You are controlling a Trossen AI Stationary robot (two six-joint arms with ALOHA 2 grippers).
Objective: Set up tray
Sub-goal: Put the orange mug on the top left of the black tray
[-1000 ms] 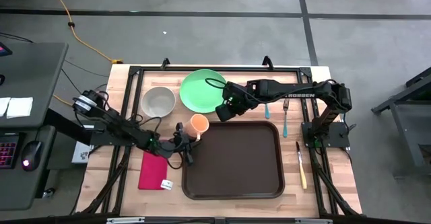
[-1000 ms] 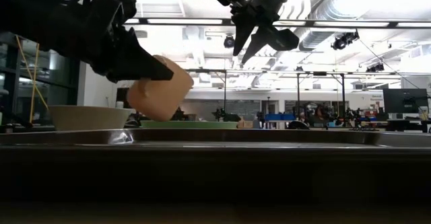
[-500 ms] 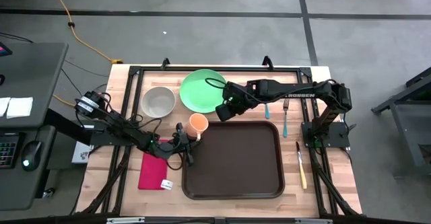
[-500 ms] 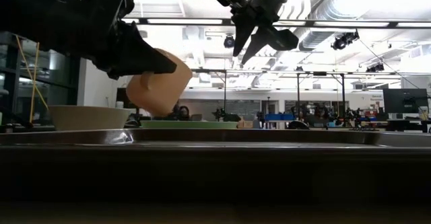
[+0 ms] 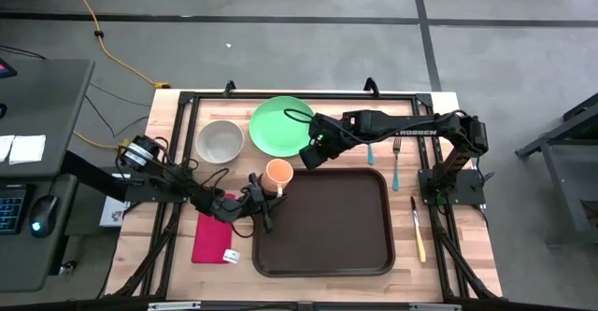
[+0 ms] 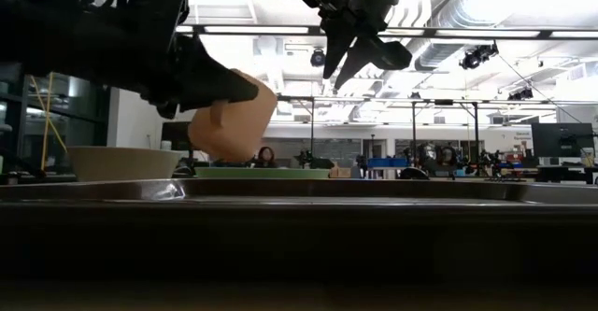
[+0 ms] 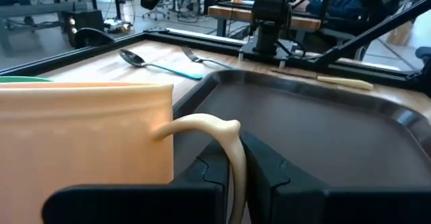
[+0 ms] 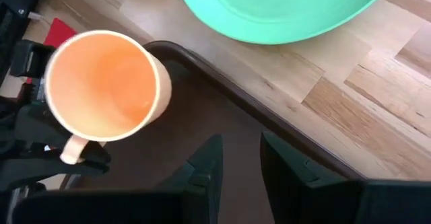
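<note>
The dark brown tray is seen lying flat on the wooden counter, in the lower middle of the high view, with its long side running across the picture.

An orange mug is held by the left gripper just at the tray's upper left corner. In the left wrist view the two dark fingers are closed on the pale handle of the mug, whose wall fills the left half of that picture, with the tray's floor spread out beyond it. In the low view the mug is shown lifted clear of the tray's rim and tilted, its grip coming from the left of the frame.

The right gripper is held above the tray's upper edge, between the green plate and the tray. Its fingers are parted by a narrow gap and nothing is held between them; in the right wrist view the mug's open mouth is seen above and to the left.

A grey bowl stands left of the plate. A red cloth lies left of the tray. A teal spoon and a fork lie by the tray's upper right corner, and a yellow-handled knife lies to the right of the tray.
</note>
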